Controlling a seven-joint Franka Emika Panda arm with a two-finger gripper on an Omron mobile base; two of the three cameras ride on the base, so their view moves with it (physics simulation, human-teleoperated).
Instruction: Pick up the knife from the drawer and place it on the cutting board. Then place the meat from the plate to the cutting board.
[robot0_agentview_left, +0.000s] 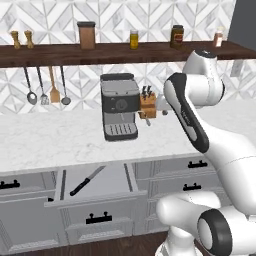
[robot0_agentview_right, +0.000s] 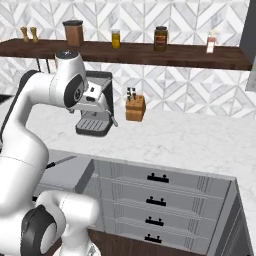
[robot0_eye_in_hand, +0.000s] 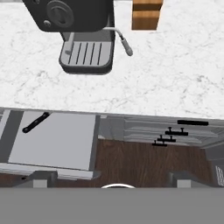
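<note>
Drawer (robot0_agentview_left: 107, 186): nearest us, pulled open below the counter (robot0_agentview_left: 45, 142), light grey inside, black bar handle on its front.
Knife (robot0_agentview_left: 86, 181): we see it lying diagonally inside the drawer, black handle toward the front, blade pointing back.
Counter: white marble; espresso machine (robot0_agentview_left: 120, 106) stands on it behind the drawer, wooden knife block (robot0_agentview_left: 148, 106) just beside the machine.
Room: patterned tile wall, dark shelf with jars above the machine, utensils hanging under it.
Arm: bent high in front of the counter, hand over the floor to the right of the drawer looking down.
Gripper (robot0_eye_in_hand: 112, 177): fingers spread wide, holding nothing.
</note>
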